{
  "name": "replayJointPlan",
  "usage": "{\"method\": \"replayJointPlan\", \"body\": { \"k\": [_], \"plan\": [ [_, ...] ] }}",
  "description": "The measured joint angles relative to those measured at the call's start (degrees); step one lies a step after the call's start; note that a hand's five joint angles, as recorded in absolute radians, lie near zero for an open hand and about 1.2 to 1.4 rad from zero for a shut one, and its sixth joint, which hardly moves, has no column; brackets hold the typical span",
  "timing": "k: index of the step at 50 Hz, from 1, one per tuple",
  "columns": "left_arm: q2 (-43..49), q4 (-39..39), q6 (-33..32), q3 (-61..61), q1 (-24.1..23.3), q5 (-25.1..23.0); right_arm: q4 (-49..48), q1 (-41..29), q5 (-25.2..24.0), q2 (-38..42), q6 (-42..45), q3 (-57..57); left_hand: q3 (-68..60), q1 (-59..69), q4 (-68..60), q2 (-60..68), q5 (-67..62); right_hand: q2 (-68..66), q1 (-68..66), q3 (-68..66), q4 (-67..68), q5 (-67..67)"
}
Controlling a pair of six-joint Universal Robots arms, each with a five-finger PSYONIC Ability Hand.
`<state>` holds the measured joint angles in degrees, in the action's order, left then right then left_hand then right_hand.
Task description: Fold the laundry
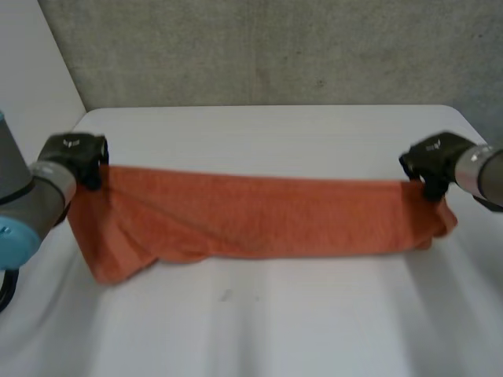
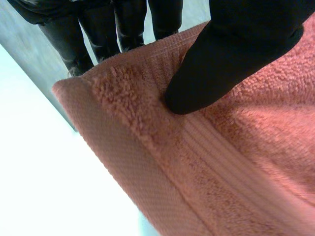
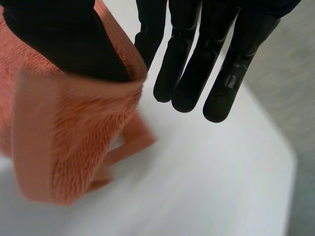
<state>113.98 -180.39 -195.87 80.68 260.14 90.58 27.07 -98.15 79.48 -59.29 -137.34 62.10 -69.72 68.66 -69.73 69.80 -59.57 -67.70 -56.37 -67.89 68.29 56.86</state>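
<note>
Tension probably aids folding: left hand (image 1: 75, 153) and right hand (image 1: 431, 161) thumb-pinch opposite upper corners of the long orange terry towel (image 1: 267, 216).

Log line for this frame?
orange terry towel: stretched over white table | left robot hand: pinching one end | right robot hand: pinching other end

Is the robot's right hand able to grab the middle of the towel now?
Probably not yet. The right hand pinches one end of the towel, the left hand the other, so the middle hangs away from it. Nothing blocks it, but it must let go first.
</note>
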Motion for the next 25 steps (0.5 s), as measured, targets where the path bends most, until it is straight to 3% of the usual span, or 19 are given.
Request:
{"method": "replayJointPlan", "body": {
  "k": [6,9,10,11,15,18,25],
  "plan": [
    [2.7,-12.5,-0.6,-9.7,-0.3,0.0,-12.4,-3.1,3.7,2.4,-0.7,-10.1,0.0,0.0,0.0,0.0,0.0,0.0,0.0,0.0,0.0,0.0],
    [0.4,-27.6,0.1,-13.5,-0.5,-0.1,-26.7,-5.3,6.5,-0.3,-2.4,-16.2,0.0,0.0,0.0,0.0,0.0,0.0,0.0,0.0,0.0,0.0],
    [0.4,-27.6,0.1,-13.5,-0.5,-0.1,-26.7,-5.3,6.5,-0.3,-2.4,-16.2,0.0,0.0,0.0,0.0,0.0,0.0,0.0,0.0,0.0,0.0],
    [-1.5,-36.0,0.8,-14.2,-0.6,-0.1,-33.6,-5.9,7.1,-3.1,-4.0,-16.3,0.0,0.0,0.0,0.0,0.0,0.0,0.0,0.0,0.0,0.0],
    [-4.0,-45.3,2.3,-13.7,-0.6,0.0,-41.7,-6.2,7.3,-7.7,-6.8,-13.3,0.0,0.4,0.0,0.0,0.0,0.0,0.0,0.0,0.0,0.1],
    [-4.8,-46.2,3.2,-12.6,-0.4,0.0,-43.6,-6.0,6.5,-10.2,-8.5,-8.9,0.0,0.4,0.0,0.0,0.0,0.0,0.0,0.0,0.0,0.3],
    [-2.7,-37.6,6.4,-7.7,0.3,-0.2,-39.5,-5.6,2.8,-11.1,-9.6,1.1,0.0,0.4,0.0,0.0,0.0,0.0,0.0,0.0,0.0,0.3]
  ]
}}
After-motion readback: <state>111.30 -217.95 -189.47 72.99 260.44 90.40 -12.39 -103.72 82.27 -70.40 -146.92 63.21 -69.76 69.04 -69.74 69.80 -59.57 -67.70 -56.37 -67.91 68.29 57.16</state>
